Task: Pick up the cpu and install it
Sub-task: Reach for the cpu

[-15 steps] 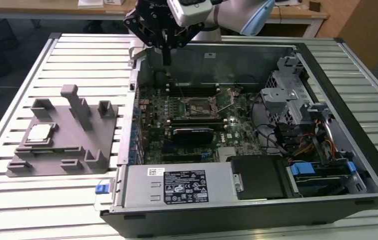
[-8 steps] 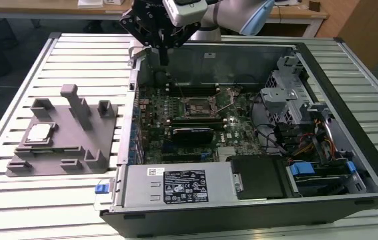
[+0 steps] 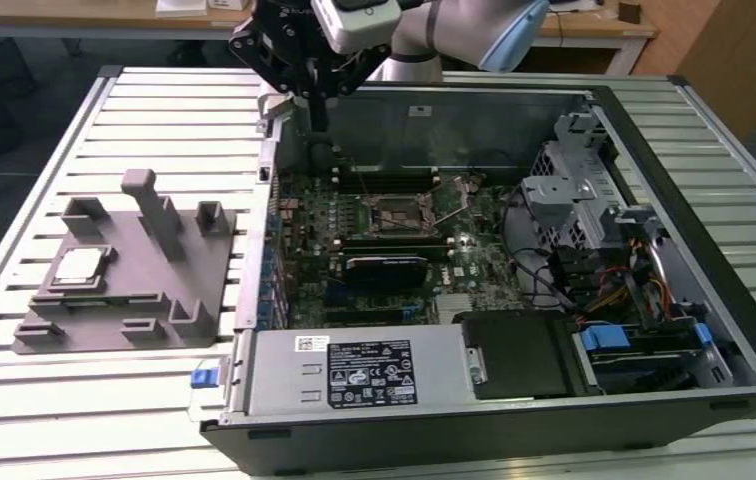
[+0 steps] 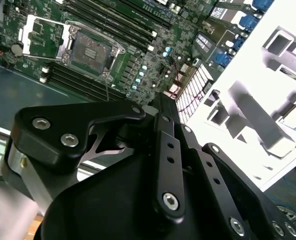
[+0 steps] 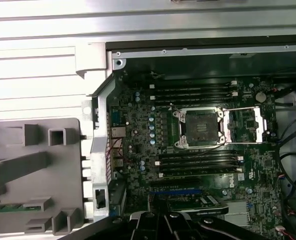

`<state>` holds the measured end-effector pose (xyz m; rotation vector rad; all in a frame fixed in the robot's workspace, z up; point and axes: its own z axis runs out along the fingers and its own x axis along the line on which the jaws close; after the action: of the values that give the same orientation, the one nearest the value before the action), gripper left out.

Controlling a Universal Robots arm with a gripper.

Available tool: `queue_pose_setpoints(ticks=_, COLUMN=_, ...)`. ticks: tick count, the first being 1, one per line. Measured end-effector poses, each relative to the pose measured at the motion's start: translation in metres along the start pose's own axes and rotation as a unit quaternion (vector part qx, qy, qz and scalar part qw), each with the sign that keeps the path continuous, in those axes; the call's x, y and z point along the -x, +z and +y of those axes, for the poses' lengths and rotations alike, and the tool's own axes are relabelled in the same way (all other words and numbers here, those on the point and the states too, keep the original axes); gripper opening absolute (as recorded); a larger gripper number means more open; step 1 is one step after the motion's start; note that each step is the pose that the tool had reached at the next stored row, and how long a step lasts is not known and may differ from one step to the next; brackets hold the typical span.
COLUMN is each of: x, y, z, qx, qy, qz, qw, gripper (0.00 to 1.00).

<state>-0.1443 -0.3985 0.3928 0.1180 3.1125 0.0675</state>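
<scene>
The cpu (image 3: 81, 266), a small square chip with a silvery top, lies flat on the grey fixture (image 3: 125, 300) at the exterior view's left, outside the computer case. My gripper (image 3: 317, 122) hangs over the case's far left corner, well away from the cpu, its fingers together with nothing between them. Its black linkage (image 4: 165, 165) crosses the second wrist view. The motherboard's socket (image 3: 402, 210) stands open and bare, its metal frame swung aside, and it appears in both wrist views (image 5: 200, 127) (image 4: 90, 50).
The open computer case (image 3: 698, 390) lies on a slatted metal table (image 3: 151, 110). Memory slots (image 5: 195, 92) flank the socket. A drive cage and cables (image 3: 592, 220) fill the case's right side, and a power supply (image 3: 351, 375) sits at its near edge. The fixture's upright posts (image 3: 151, 210) rise beside the cpu.
</scene>
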Motion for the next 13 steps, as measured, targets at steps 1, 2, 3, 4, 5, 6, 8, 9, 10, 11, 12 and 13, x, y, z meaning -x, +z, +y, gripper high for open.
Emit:
queue_pose_setpoints(ticks=1, x=-0.0013, y=0.0, z=-0.0001, qx=0.0, qy=0.0, qz=0.0, qw=1.0, gripper=0.11)
queue_pose_setpoints(ticks=2, x=-0.0025, y=0.0001, z=-0.0002, qx=0.0, qy=0.0, qz=0.0, qw=1.0, gripper=0.11)
queue_pose_setpoints(ticks=3, x=-0.0037, y=0.0001, z=-0.0003, qx=0.0, qy=0.0, qz=0.0, qw=1.0, gripper=0.11)
queue_pose_setpoints(ticks=4, x=-0.0051, y=0.0002, z=-0.0004, qx=0.0001, qy=0.0, qz=0.0, qw=1.0, gripper=0.11)
queue_pose_setpoints(ticks=5, x=-0.0063, y=0.0002, z=-0.0005, qx=0.0001, qy=0.0, qz=0.0, qw=1.0, gripper=0.11)
queue_pose_setpoints(ticks=6, x=-0.0076, y=0.0002, z=-0.0006, qx=0.0, qy=0.0, qz=0.0, qw=1.0, gripper=0.11)
queue_pose_setpoints(ticks=8, x=-0.0102, y=0.0003, z=-0.0008, qx=0.0001, qy=0.0, qz=0.0, qw=1.0, gripper=0.11)
queue_pose_setpoints(ticks=9, x=-0.0114, y=0.0003, z=-0.0009, qx=0.0, qy=0.0, qz=0.0, qw=1.0, gripper=0.11)
queue_pose_setpoints(ticks=10, x=-0.0125, y=0.0003, z=-0.001, qx=0.0001, qy=0.0, qz=0.0, qw=1.0, gripper=0.11)
queue_pose_setpoints(ticks=11, x=-0.0134, y=0.0003, z=-0.001, qx=0.0, qy=0.0, qz=0.0, qw=1.0, gripper=0.11)
queue_pose_setpoints(ticks=12, x=-0.0143, y=0.0003, z=-0.0011, qx=0.0, qy=0.0, qz=0.0, qw=1.0, gripper=0.11)
queue_pose_setpoints(ticks=13, x=-0.0152, y=0.0004, z=-0.0012, qx=0.0001, qy=0.0, qz=0.0, qw=1.0, gripper=0.11)
